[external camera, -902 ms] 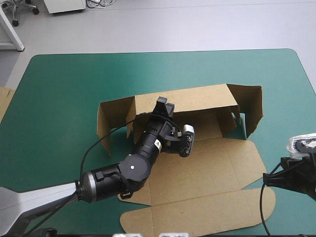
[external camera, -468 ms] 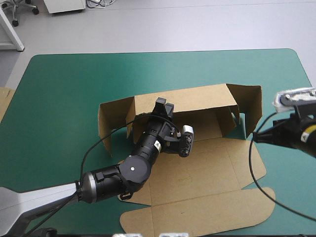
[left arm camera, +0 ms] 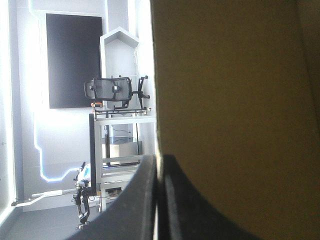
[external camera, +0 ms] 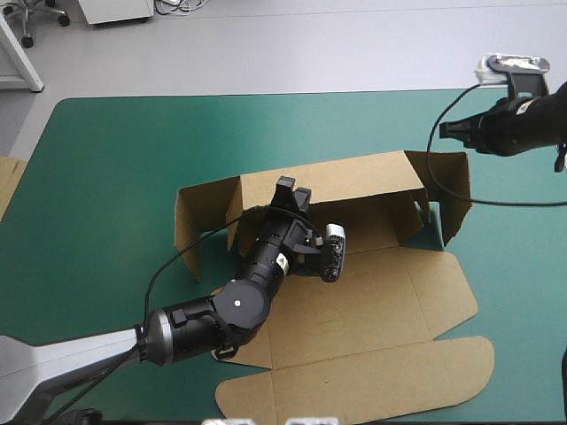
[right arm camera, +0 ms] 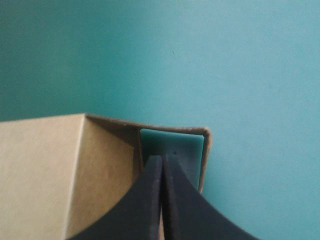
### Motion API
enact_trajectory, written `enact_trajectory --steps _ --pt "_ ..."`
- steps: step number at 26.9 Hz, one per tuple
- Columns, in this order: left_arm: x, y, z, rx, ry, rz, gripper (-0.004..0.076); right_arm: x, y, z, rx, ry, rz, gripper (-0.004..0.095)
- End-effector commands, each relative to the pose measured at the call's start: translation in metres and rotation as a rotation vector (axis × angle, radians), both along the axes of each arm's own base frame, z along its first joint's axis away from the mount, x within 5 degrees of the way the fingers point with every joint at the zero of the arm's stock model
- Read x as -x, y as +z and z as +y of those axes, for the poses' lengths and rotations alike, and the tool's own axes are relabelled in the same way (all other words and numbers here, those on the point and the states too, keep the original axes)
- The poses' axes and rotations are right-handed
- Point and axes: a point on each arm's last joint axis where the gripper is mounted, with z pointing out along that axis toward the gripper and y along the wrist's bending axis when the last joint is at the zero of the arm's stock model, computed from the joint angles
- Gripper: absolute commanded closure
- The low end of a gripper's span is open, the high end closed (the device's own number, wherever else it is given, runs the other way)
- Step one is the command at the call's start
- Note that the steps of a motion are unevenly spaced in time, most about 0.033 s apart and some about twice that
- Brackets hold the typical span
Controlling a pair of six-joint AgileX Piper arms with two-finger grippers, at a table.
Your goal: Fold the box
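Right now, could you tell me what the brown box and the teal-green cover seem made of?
Brown cut-sheet box: likely cardboard, matte; it holds creased folds and shows raw cut edges. Teal-green table cover: perhaps a rubber or vinyl mat, smooth and matte; even colour, no visible weave, so uncertain.

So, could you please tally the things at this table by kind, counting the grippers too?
Box: 1
Edge of more board: 1
Grippers: 2, the left gripper and the right gripper
Total: 4
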Motion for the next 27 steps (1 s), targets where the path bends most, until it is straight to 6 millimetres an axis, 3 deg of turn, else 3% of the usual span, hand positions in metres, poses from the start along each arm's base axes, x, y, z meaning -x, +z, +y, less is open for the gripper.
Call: enact_trajectory --steps 1,9,10,13,19,27 --pt "0.002 0.023 0.007 0.053 0.013 -0.061 0.0734 -0.017 0.01 -0.021 -0.06 -0.019 -0.059 0.0928" --pt "0.002 0.022 0.006 0.061 0.012 -0.04 0.0734 -0.069 -0.022 -0.031 -0.098 -0.046 -0.048 0.0928" --pt "0.002 0.022 0.006 0.061 0.012 -0.04 0.0734 -0.079 -0.034 -0.03 -0.119 -0.023 -0.009 0.0928" --pt "0.002 0.022 0.006 0.061 0.012 -0.04 0.0734 -0.088 -0.051 -0.028 -0.134 0.013 0.057 0.0928" --pt "0.002 0.021 0.006 0.059 0.012 -0.039 0.0734 -0.086 -0.06 -0.027 -0.131 0.046 0.134 0.0927" --pt "0.001 0.022 0.008 0.058 0.034 -0.047 0.0734 -0.069 -0.039 -0.021 -0.166 0.035 0.094 0.0927"
